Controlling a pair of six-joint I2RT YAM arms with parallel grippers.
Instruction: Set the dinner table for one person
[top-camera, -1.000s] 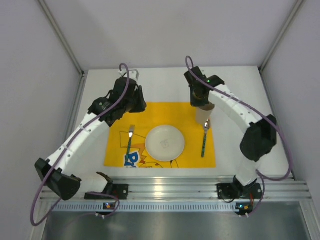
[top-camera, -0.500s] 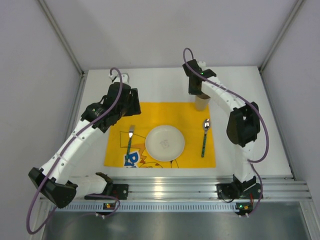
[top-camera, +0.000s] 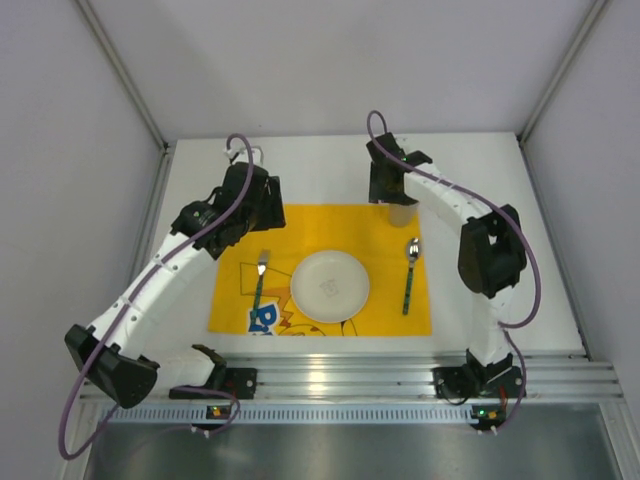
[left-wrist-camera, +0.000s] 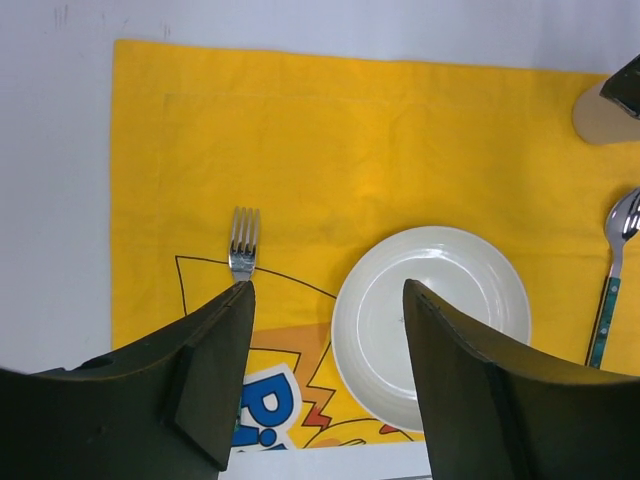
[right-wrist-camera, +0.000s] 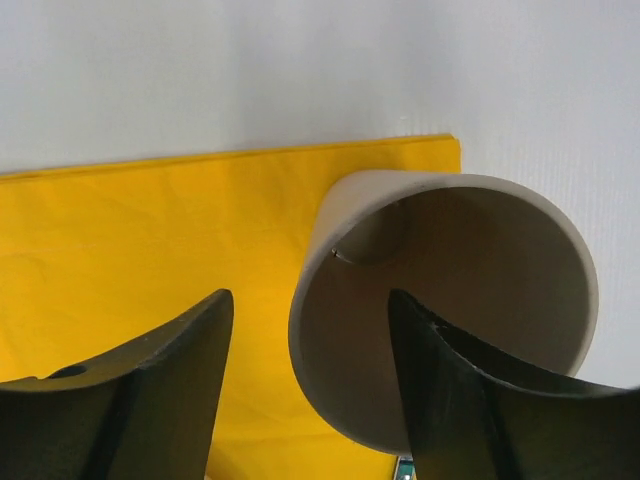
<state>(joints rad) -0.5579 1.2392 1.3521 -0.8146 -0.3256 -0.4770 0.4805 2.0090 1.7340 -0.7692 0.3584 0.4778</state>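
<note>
On the white dinner table (top-camera: 330, 165) lies a yellow mat (top-camera: 330, 232) with a white plate (top-camera: 330, 286) at its middle. A fork (top-camera: 260, 280) rests left of the plate and a spoon (top-camera: 410, 270) right of it. A beige cup (top-camera: 402, 213) stands upright at the mat's far right corner. My right gripper (right-wrist-camera: 310, 297) is open over the cup (right-wrist-camera: 450, 260), one finger inside it and the other outside its wall. My left gripper (left-wrist-camera: 328, 290) hangs open and empty above the fork (left-wrist-camera: 243, 240) and plate (left-wrist-camera: 450, 300).
A ribbed aluminium rail (top-camera: 330, 375) runs along the near edge, carrying both arm bases. Grey walls close in the table on the left, right and back. Bare white tabletop (left-wrist-camera: 50, 150) borders the mat (left-wrist-camera: 350, 130) on every side.
The right gripper carried the cup to the mat's far right corner, then opened off its wall. The left gripper opened and moved a little to the left.
</note>
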